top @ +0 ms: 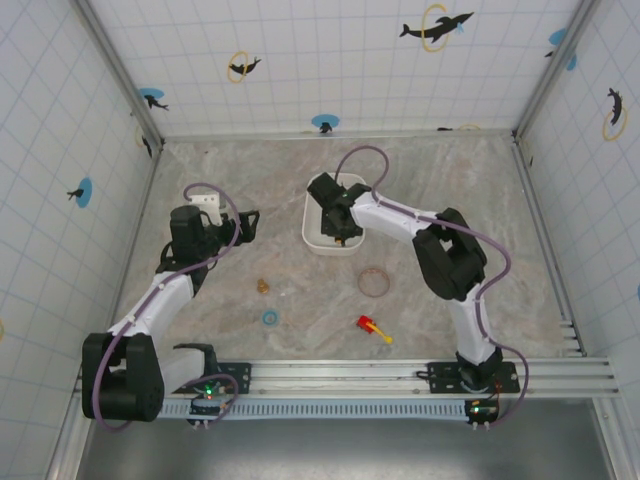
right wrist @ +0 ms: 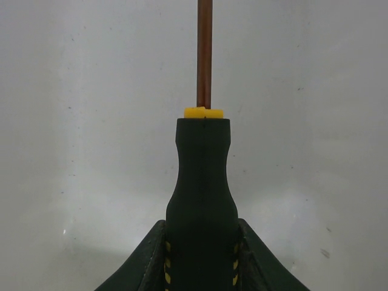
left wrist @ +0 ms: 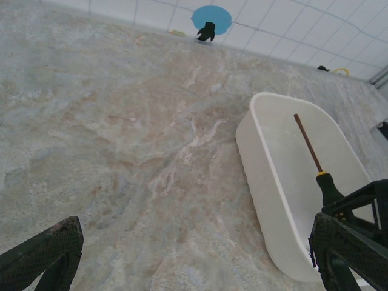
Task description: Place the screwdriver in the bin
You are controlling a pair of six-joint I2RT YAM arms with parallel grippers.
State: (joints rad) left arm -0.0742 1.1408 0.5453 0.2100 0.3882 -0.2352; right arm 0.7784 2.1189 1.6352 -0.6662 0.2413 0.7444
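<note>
While the right hand (right wrist: 203, 245) is clamped on the black handle of the screwdriver (right wrist: 203, 176), the tool lies within the walls of the bin (top: 312, 238), shaft pointing away from the hand over the white floor; contact with that floor cannot be confirmed. The left hand (top: 246, 225) stands wide open and holds nothing, above the worktop (top: 450, 180) near the bin's left side.

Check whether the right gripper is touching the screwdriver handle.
Touching. In the right wrist view, the right gripper presses against both sides of the screwdriver at its black handle, with no gap visible.
</note>
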